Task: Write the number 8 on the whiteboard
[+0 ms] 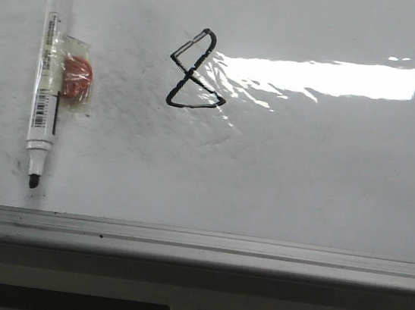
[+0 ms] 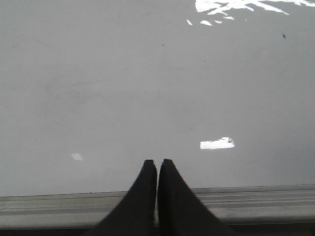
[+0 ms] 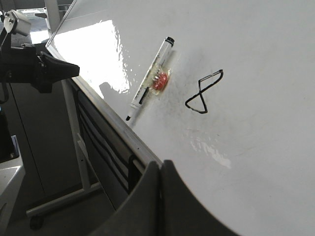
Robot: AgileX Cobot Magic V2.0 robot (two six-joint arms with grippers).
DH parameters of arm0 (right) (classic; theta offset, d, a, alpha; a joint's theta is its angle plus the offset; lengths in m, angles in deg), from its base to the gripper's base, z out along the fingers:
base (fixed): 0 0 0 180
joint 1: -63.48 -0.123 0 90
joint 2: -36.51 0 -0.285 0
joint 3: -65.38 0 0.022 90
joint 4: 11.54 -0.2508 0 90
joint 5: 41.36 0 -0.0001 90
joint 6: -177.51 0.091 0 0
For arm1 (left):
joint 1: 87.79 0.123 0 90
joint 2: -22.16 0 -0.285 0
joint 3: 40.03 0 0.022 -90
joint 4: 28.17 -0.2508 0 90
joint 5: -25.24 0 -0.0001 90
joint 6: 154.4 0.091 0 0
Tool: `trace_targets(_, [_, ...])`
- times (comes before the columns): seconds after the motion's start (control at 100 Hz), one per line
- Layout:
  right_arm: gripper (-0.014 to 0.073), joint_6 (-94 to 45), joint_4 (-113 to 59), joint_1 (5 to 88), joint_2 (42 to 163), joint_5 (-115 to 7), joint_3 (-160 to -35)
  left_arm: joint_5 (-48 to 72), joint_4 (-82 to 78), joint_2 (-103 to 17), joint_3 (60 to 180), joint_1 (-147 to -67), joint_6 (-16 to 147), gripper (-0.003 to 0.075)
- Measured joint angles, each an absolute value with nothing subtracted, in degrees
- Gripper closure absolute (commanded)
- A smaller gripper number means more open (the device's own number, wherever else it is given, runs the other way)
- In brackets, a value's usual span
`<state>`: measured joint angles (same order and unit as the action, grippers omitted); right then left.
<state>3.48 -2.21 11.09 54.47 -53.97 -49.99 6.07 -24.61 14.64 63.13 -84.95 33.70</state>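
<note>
Black fingers of the right tool [image 3: 160, 169] fill the near edge of the right wrist view, pressed together with only a thin seam between them and nothing held. The left tool [image 2: 157, 167] looks the same in its own wrist view: both fingers meet at the tips, empty, poised over the grey frame edge [image 2: 246, 201] and a blank stretch of the whiteboard [image 2: 147, 88].

On the whiteboard [image 1: 326, 186] the number 8 [image 1: 196, 71] is drawn in black marker line, angular, with two triangle-like loops joined at a crossing; the upper loop's left side looks thinner and fainter than the rest. It sits near the middle of the board in the front view, just left of a bright light reflection [image 1: 317, 76] whose edge touches it.

Well to the left of the figure lies a marker pen [image 1: 47, 80], white-bodied with a black cap end up and its uncapped black tip pointing down toward the frame. A small red piece under clear tape [image 1: 76, 80] is fixed to its side. From the right wrist view the left arm [image 3: 34, 69] shows beyond the board's edge, apart from the pen.
</note>
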Motion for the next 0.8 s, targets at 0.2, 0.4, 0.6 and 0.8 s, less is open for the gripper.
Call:
trace_targets(0.2, [0.0658, 3.48, -2.21, 11.09, 54.47, -53.97, -49.99, 6.07, -24.61, 14.64, 63.13, -84.95, 33.7, 0.0741])
trace_targets(0.4, [0.0658, 3.48, -2.21, 11.09, 54.47, -53.78, -49.71, 6.07, -24.61, 14.64, 63.13, -84.95, 33.7, 0.0741])
trace_targets(0.6, [0.0658, 3.48, -2.21, 16.83, 54.47, -50.13, -45.02, 6.07, -24.61, 14.64, 63.13, -84.95, 33.7, 0.0741])
trace_targets(0.8, [0.0658, 3.48, -2.91, 30.44, 54.47, -44.31, -38.16, 6.07, -24.61, 14.64, 63.13, -84.95, 33.7, 0.0741])
